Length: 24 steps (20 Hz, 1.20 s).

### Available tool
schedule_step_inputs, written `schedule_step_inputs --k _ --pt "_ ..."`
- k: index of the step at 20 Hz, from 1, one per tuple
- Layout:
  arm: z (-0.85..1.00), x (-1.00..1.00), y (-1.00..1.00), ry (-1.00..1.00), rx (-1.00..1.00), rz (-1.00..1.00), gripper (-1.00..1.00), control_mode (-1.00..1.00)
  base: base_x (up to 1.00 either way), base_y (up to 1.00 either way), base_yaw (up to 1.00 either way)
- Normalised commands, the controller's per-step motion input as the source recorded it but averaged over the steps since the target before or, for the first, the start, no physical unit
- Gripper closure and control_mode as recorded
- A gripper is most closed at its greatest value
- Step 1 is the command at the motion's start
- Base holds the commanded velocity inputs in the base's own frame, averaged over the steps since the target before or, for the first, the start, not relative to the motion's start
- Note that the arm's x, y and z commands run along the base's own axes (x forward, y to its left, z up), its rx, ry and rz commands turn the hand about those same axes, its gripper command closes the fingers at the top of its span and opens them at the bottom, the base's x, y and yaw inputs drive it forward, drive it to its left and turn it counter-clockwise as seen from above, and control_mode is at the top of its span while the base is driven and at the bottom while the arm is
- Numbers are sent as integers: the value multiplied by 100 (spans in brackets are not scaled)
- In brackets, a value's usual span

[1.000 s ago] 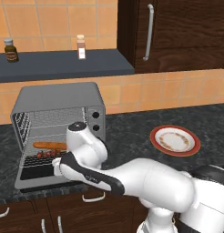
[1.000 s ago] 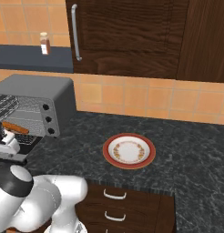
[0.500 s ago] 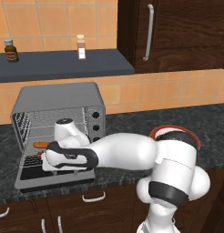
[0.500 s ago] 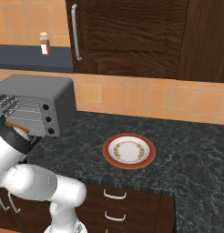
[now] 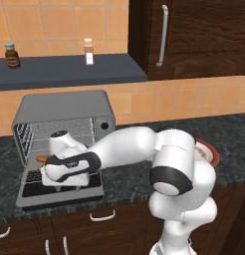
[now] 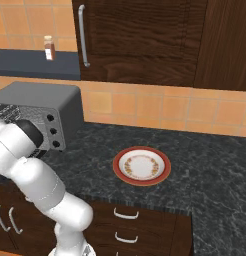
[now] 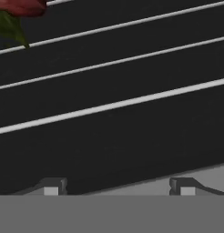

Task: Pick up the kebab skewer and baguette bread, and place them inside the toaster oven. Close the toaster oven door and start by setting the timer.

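Lying inside the grey metal toaster oven (image 5: 64, 107), the long tan-orange baguette bread (image 5: 42, 159) shows only as a short end on the wire rack, just left of the robot's white hand. In the hand view a dark red chunk with a green bit, part of the kebab skewer (image 7: 18, 11), sits at the top left corner above the thin pale bars of the wire rack (image 7: 114, 105). The two-finger gripper (image 7: 117, 186) hangs over that rack with its small dark fingertips (image 7: 51, 186) spread well apart and nothing between them. The toaster oven door (image 5: 60, 191), a dark glass panel in a grey frame, lies folded down flat in front of the oven, under the hand. To the right of the oven, a round red-rimmed white plate (image 6: 141, 166) rests on the dark speckled counter (image 6: 205, 170). Above the oven, a small bottle with a white label (image 5: 88, 52) and a dark jar (image 5: 12, 55) stand on the dark shelf (image 5: 69, 72).
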Motion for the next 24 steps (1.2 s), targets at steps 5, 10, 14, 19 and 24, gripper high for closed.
schedule_step_inputs --k 5,10,14,19,24 --pt "-27 21 0 -4 0 -20 -100 -100 0 0 0" --pt "-23 32 -11 -2 0 -22 -100 -100 0 0 0" --pt "0 40 -33 0 0 -23 -100 -100 0 0 0" --pt "-5 17 -33 0 0 -21 -100 -100 0 0 0" --pt "-2 23 -22 -4 0 -19 -100 -100 0 0 0"
